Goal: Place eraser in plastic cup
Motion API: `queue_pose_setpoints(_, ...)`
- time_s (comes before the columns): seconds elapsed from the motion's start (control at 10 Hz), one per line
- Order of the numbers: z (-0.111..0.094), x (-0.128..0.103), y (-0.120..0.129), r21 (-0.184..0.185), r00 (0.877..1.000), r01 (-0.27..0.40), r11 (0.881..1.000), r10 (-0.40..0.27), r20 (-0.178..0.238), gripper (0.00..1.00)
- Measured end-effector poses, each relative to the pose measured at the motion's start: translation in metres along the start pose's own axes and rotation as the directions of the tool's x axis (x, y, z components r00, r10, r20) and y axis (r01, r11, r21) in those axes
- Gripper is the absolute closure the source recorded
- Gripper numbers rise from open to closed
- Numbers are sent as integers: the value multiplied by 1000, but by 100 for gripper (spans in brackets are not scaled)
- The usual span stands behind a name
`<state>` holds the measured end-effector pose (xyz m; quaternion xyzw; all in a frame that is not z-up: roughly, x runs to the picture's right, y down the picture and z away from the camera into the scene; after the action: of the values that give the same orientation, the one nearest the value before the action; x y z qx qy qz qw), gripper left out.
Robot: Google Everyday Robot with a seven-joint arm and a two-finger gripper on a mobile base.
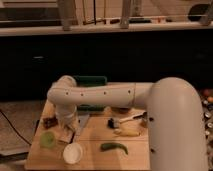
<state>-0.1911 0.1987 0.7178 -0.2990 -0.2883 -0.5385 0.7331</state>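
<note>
The plastic cup (47, 138) is a small light-green ring near the left front of the wooden table (95, 159). My gripper (66, 131) hangs down from the white arm (100, 94), just right of the green cup and well above table level. A pale shape shows at the gripper's tip; I cannot tell whether it is the eraser. No eraser shows clearly anywhere else on the table.
A whitish round cup (72, 152) stands in front of the gripper. A green pepper (114, 147), a yellowish item (127, 132) and a dark brush (114, 122) lie to the right. A green box (90, 83) sits at the back, and a dark small object (49, 121) at the left.
</note>
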Motion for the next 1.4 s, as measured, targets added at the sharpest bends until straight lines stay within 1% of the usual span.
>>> queue_pose_setpoints(0.2, -4, -5, -9, -8, 999, 39, 999, -39, -7, 100)
queue_pose_setpoints(0.5, -8, -11, -19, -14, 997, 80, 997, -80, -10, 100)
queue_pose_setpoints(0.8, -11, -20, -32, -34, 990, 139, 990, -139, -8, 100)
queue_pose_setpoints(1.0, -13, -28, -45, -58, 981, 195, 979, -195, -3, 100)
queue_pose_setpoints(1.2, -12, -37, -58, -86, 968, 252, 964, -253, 10, 100)
queue_pose_setpoints(1.3, -11, -43, -67, -105, 956, 294, 950, -293, 23, 100)
queue_pose_setpoints(1.4, -10, -46, -71, -116, 949, 316, 942, -315, 30, 100)
